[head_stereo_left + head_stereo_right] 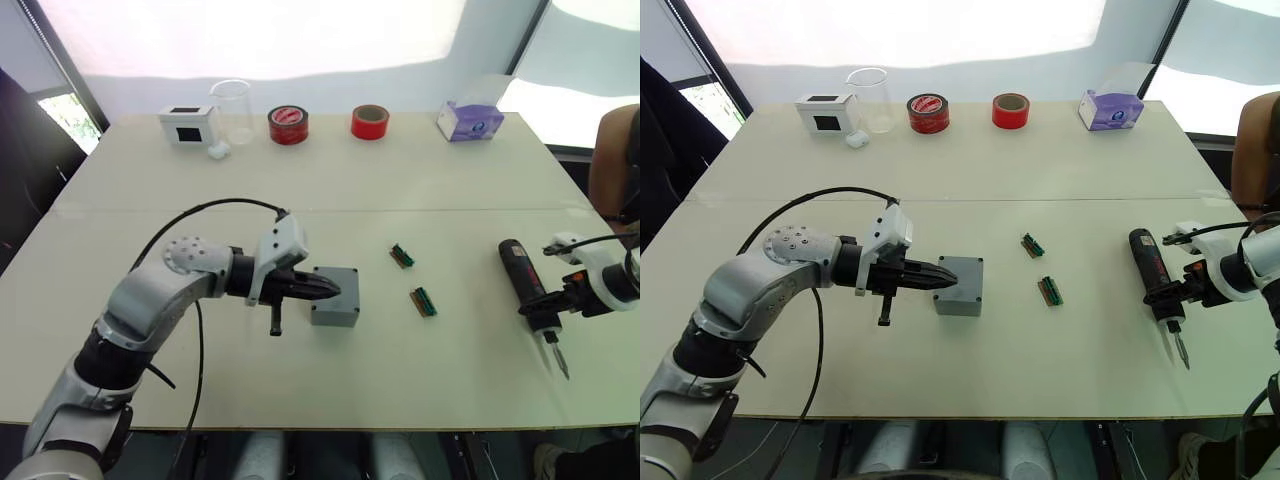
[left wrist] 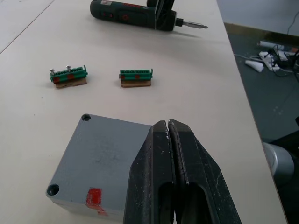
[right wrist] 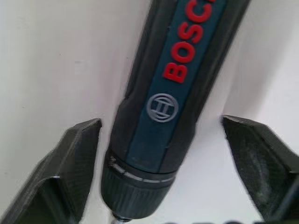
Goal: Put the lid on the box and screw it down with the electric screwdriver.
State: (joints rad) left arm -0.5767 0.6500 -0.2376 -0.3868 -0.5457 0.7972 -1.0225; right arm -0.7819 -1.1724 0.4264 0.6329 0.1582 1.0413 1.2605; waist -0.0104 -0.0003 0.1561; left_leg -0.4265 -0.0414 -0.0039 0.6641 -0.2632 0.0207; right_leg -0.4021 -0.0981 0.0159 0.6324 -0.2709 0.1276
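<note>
The grey box stands mid-table, a red mark on its left edge. Its flat top with corner screw holes looks like the lid seated on it. My left gripper is shut and empty, its tips resting over the top of the box. The electric screwdriver lies on the table at the right, bit pointing toward the front edge. My right gripper is open, one finger on each side of the screwdriver near its collar, with gaps showing on both sides.
Two green connector strips lie between the box and the screwdriver. Along the back edge stand a white box, a clear beaker, two red tape rolls and a purple tissue box.
</note>
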